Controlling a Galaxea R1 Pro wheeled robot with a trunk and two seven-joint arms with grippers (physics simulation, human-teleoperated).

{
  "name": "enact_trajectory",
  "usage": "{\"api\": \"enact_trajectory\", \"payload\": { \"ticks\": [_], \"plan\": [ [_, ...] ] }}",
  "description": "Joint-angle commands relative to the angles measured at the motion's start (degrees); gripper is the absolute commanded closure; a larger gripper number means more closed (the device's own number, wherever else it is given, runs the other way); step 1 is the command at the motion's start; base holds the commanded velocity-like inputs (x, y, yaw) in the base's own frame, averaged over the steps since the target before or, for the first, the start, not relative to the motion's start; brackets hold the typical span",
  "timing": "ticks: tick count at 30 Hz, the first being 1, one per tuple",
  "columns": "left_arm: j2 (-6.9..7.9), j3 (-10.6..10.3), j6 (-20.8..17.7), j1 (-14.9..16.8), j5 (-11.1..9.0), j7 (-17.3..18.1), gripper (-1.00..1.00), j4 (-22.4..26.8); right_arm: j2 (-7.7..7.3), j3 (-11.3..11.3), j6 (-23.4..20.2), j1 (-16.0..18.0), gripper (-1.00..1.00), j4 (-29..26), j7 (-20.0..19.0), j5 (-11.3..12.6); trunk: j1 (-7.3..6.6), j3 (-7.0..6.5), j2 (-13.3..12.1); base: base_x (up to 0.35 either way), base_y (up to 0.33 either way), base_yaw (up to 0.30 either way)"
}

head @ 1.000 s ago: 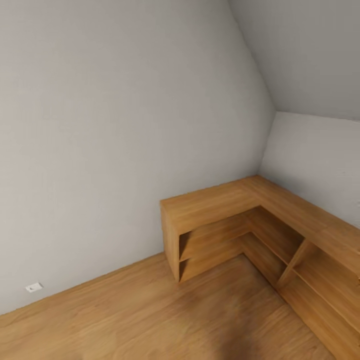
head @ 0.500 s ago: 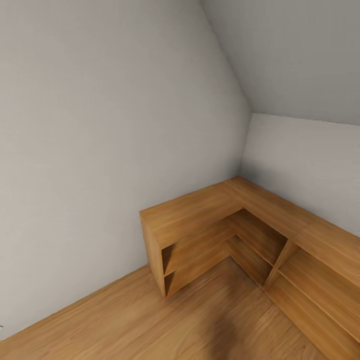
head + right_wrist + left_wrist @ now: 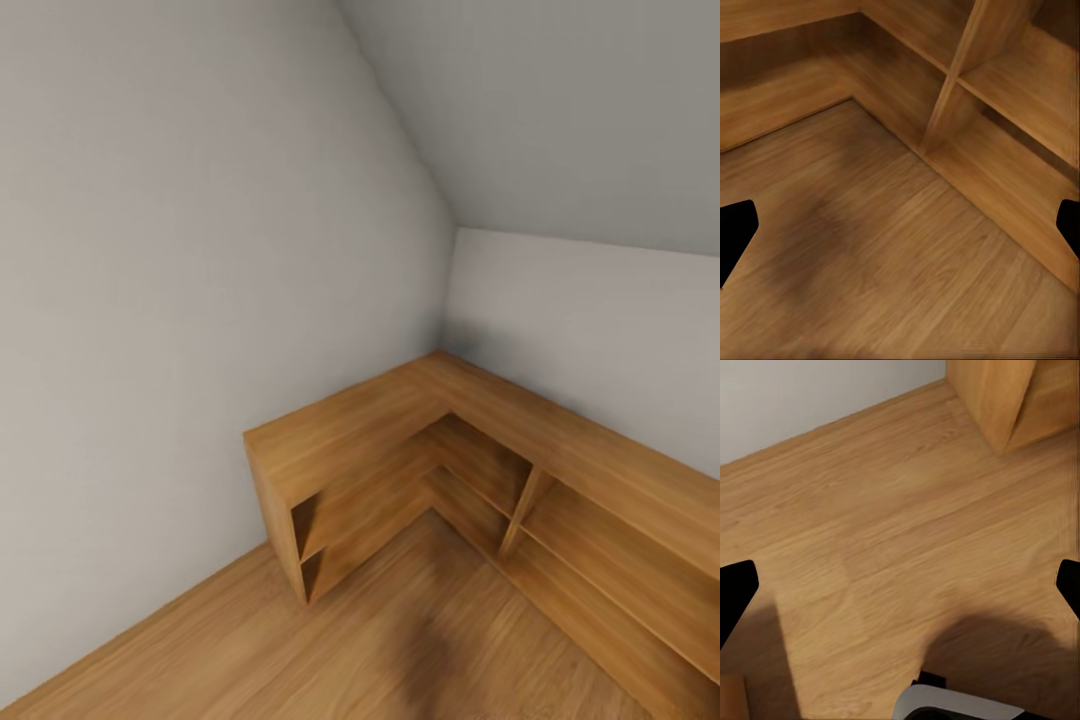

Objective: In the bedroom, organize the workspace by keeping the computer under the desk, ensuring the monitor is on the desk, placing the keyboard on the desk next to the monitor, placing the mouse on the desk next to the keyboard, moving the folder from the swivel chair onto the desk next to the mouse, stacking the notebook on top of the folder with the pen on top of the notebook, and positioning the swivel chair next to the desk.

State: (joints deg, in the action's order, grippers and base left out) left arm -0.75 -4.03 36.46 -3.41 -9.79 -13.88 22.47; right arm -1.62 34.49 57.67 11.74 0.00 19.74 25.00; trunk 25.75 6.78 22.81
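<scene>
The grey walls (image 3: 180, 300) meet in a corner of the room, under a sloped grey ceiling (image 3: 560, 110). Below them lies the wooden floor (image 3: 300, 650), with light brown planks and a dark soft shadow (image 3: 430, 650) on it near the shelves. In the corner stands an L-shaped wooden shelf unit (image 3: 360, 430), low and open at the front, one wing along each wall; its top is bare, and its compartments, divided by an upright board (image 3: 515, 515), have nothing inside. The left wrist view looks down on the floor, with the end of the shelf unit (image 3: 997, 397) in one corner and a piece of the white and black robot body (image 3: 960, 706) at the edge. The left gripper (image 3: 900, 592) has its two black fingertips (image 3: 735, 592) far apart and holds nothing. The right gripper (image 3: 900, 232) is also spread wide over the floor, near the inner corner of the shelves (image 3: 945, 97), and is empty. The desk, the monitor and the other things of the task are not among what these views show.
</scene>
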Motion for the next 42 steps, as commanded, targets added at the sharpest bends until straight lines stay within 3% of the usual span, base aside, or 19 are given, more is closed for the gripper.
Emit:
{"api": "enact_trajectory", "payload": {
  "ticks": [1, 17, 35, 42],
  "plan": [
    [0.04, -0.42, 0.09, -0.02, -0.49, -0.27, -1.0, 0.11, -0.02, 0.49, 0.08, 0.04, -1.0, 0.0, 0.3, 0.23, 0.04, 0.08, 0.11, 0.001, 0.0, -0.248],
    [0.04, -0.37, 0.26, -0.02, -0.49, -0.27, -1.0, 0.11, 0.0, 0.49, 0.08, 0.04, -1.0, 0.0, 0.3, 0.23, 0.04, -0.4, 0.11, 0.0, 0.0, -0.248],
    [0.04, -0.4, 0.12, -0.02, -0.49, -0.27, -1.0, 0.11, 0.01, 0.49, 0.08, 0.04, -1.0, 0.0, 0.22, 0.23, 0.04, -0.6, 0.11, 0.162, 0.138, -0.267],
    [0.04, -0.55, 0.16, -0.02, -0.49, -0.27, -1.0, -0.68, -0.02, 0.49, 0.08, 0.04, -1.0, 0.0, -1.94, 0.29, 0.04, -0.6, 0.11, 0.009, 0.008, -0.294]
  ]
}}
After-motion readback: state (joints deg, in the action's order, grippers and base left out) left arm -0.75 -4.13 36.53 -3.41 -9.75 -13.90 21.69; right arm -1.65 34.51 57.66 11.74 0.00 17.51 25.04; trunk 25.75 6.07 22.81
